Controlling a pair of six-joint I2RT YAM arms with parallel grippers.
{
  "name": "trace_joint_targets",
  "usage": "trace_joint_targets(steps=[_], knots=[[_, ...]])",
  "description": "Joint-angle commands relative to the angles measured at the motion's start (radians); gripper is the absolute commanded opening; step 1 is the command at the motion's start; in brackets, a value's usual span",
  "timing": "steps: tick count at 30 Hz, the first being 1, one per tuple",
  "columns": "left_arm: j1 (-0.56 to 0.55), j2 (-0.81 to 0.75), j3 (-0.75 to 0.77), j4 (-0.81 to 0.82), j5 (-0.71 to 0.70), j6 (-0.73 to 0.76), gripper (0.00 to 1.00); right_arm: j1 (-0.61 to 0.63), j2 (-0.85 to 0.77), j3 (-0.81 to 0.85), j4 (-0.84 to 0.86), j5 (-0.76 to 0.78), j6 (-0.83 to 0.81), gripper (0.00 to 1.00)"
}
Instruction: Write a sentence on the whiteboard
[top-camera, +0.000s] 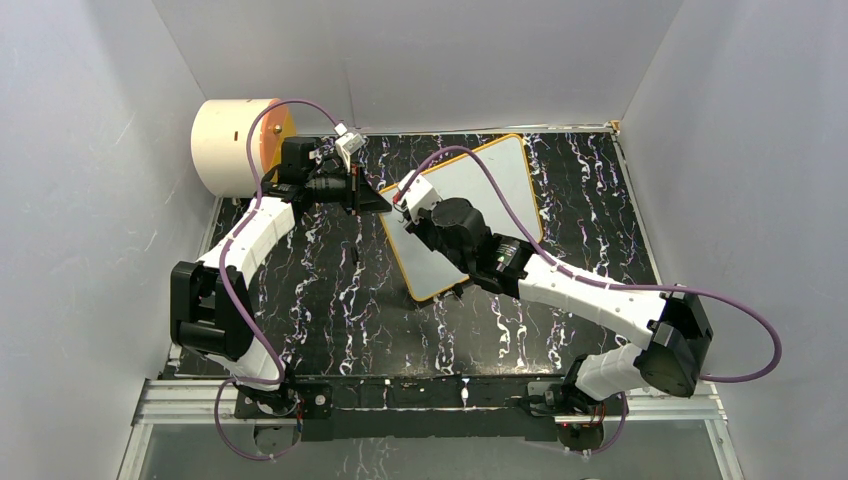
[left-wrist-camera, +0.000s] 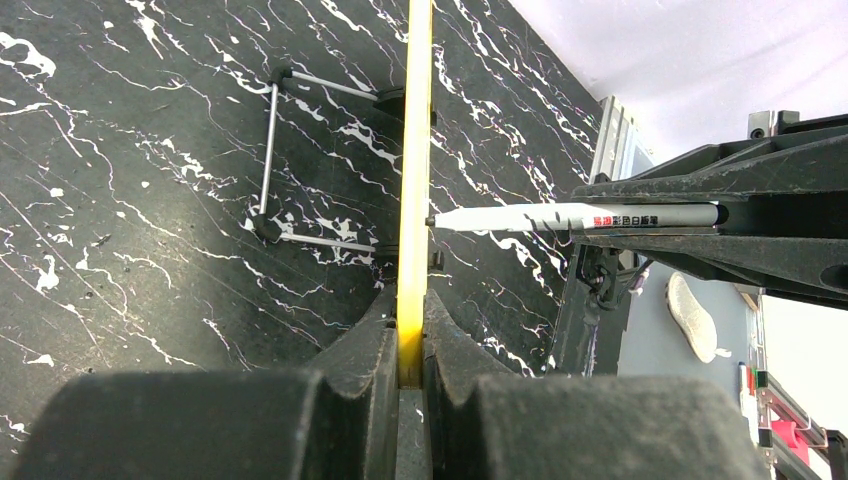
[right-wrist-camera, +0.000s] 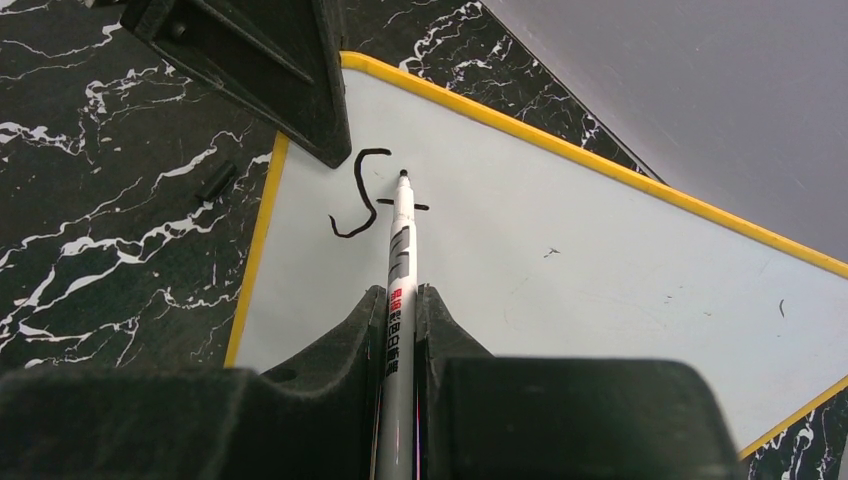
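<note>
On a black table (top-camera: 330, 310) veined with white, one whiteboard (top-camera: 490, 185) is sitting between the two arms, its white face rimmed by a thin orange-yellow frame. Its long axis is running diagonally, from the middle left of the table toward the far right corner, and its written face is pointing toward the right arm. In the left wrist view it is showing edge-on with one wire stand (left-wrist-camera: 268, 150) behind it, so it is tilting up rather than lying flat, though how steeply cannot be told. The left claw (left-wrist-camera: 408, 320) is clamping tight on the frame at the board's left end. The right claw (right-wrist-camera: 400, 300) is clamping on one white marker (right-wrist-camera: 402, 235), whose barrel is pointing away from the wrist, its black tip touching the board near that same left end. Two black marks are showing on the board: one S-shaped curve (right-wrist-camera: 360, 195) and one short dash (right-wrist-camera: 423, 207) just beside the tip. One small dark piece (right-wrist-camera: 215, 182) is lying on the table just outside the frame. One cream drum (top-camera: 230, 147) with an orange face is lying at the far left corner, well apart from the board.
</note>
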Motion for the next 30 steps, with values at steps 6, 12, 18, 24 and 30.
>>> trace_joint_targets(steps=[6,12,18,24,30], knots=[[-0.002,-0.03,-0.019,-0.033,0.008,0.038,0.0,-0.011,-0.01,0.033,-0.063,-0.011,0.021,0.0],[-0.002,-0.028,-0.018,-0.033,0.01,0.038,0.0,-0.009,-0.018,0.024,-0.091,-0.021,0.033,0.0],[-0.001,-0.026,-0.018,-0.034,0.011,0.036,0.0,-0.011,-0.029,0.01,-0.11,-0.021,0.042,0.0],[-0.001,-0.025,-0.017,-0.033,0.011,0.036,0.0,-0.011,-0.039,0.001,-0.125,-0.024,0.051,0.0],[-0.001,-0.025,-0.017,-0.033,0.012,0.036,0.0,-0.01,-0.044,0.0,-0.14,-0.026,0.054,0.0]])
